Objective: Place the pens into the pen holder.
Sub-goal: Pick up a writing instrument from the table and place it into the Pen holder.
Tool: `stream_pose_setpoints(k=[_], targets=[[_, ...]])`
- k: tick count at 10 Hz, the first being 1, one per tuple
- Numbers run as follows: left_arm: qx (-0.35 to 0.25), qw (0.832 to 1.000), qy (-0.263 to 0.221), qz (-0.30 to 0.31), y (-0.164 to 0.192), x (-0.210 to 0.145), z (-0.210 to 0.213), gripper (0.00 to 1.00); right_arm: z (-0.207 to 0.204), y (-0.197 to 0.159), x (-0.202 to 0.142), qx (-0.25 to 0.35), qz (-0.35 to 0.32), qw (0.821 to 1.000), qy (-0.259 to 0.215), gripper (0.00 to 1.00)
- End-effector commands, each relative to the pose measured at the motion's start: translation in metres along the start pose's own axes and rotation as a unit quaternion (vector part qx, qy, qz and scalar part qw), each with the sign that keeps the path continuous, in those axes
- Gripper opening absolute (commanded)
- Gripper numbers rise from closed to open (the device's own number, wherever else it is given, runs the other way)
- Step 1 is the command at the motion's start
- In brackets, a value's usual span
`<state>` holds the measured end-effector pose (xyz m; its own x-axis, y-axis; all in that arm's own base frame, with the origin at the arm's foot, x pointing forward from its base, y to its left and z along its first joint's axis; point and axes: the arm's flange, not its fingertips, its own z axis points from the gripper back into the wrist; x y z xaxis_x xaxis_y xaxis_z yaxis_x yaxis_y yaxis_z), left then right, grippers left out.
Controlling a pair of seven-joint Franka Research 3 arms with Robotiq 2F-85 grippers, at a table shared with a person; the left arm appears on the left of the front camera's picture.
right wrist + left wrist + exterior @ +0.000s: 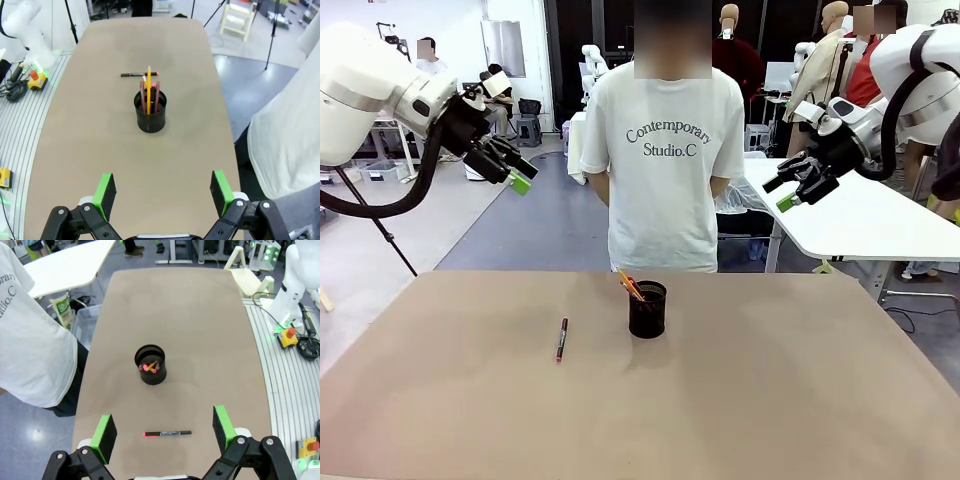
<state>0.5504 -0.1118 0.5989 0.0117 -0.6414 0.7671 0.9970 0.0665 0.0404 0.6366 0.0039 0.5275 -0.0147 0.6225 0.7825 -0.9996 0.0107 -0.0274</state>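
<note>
The black mesh pen holder stands upright near the table's middle. In it lean an orange-yellow pencil and two dark red pens. One more dark red pen with black parts lies flat on the table, to the left of the holder and apart from it; the left wrist view has this lying pen between the holder and the camera. My left gripper hangs open, high above the table's left side. High on the right, my right gripper is open as well. Nothing is between either pair of green pads.
A person in a white T-shirt stands at the table's far edge, behind the holder, with no hands over the table. The brown table top is bare around the holder and the lying pen. A white table stands behind on the right.
</note>
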Motion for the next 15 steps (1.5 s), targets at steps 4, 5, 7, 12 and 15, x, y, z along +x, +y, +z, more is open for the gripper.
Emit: stream_pose_setpoints(k=[4,5,7,12,15], targets=[[0.063,0.967,0.194,0.153,-0.008,0.017,-0.054,1.00,0.000,0.001,0.000,0.004,0.002,1.000,-0.001,1.00],[0.079,0.948,0.251,0.178,-0.017,0.015,-0.061,1.00,0.000,0.001,0.000,0.004,0.002,1.000,-0.001,1.00],[0.081,0.943,0.238,0.219,-0.024,0.004,-0.087,1.00,0.000,0.001,0.000,0.004,0.002,1.000,-0.001,1.00],[0.096,0.944,0.246,0.196,-0.018,0.006,-0.080,1.00,0.000,0.001,0.000,0.004,0.002,1.000,-0.001,1.00],[0.126,0.909,0.293,0.268,-0.010,0.001,-0.091,1.00,0.000,0.001,0.000,0.004,0.002,1.000,-0.001,1.00]])
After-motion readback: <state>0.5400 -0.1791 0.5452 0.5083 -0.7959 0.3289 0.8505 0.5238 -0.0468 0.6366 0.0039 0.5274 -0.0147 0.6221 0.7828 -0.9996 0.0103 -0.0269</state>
